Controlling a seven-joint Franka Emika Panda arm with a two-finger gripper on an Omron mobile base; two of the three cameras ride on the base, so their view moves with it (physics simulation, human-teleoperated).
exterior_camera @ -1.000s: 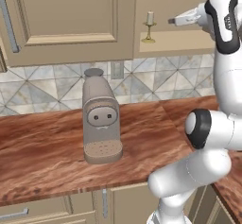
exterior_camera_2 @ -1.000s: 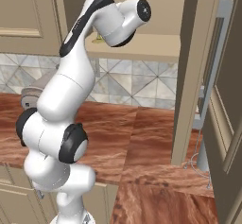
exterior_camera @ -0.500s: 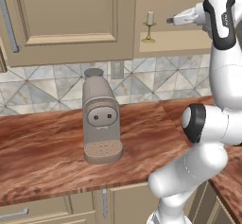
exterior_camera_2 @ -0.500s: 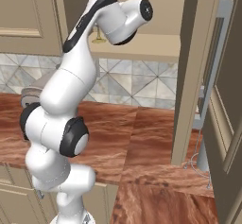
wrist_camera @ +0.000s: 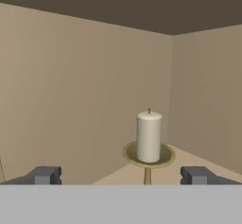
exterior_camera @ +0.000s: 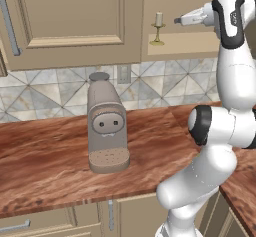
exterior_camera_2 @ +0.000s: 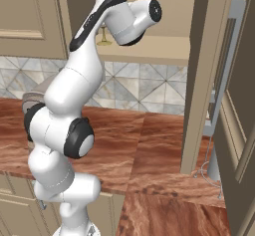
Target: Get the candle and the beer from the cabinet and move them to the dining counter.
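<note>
Nearest the base, the reddish wood surface [exterior_camera: 45, 166] carries a grey coffee machine [exterior_camera: 105, 126], standing clear of the arm. Above it, the arm reaches up into the open cabinet [exterior_camera: 200, 46].

Claw [wrist_camera: 120, 176] is spread wide and holds nothing; 2 dark fingertips [wrist_camera: 45, 175] stand either side of the lower edge of the hand view. In the left base view the claw [exterior_camera: 178, 20] is above the shelf and just beside the candle, not touching it.

Candle [wrist_camera: 149, 137] stands upright in its brass holder on the cabinet shelf, between the 2 tips but beyond them. Left base view puts the candle [exterior_camera: 158, 28] at the left end of the open bay.

Change over the last second: the claw has edged slightly nearer the candle, wrist a little higher. Jaws unchanged, fully apart.

Judgement: approach phase, candle first. Remaining gap needs closing before any pinch. Nothing moved to the dining counter yet.
</note>
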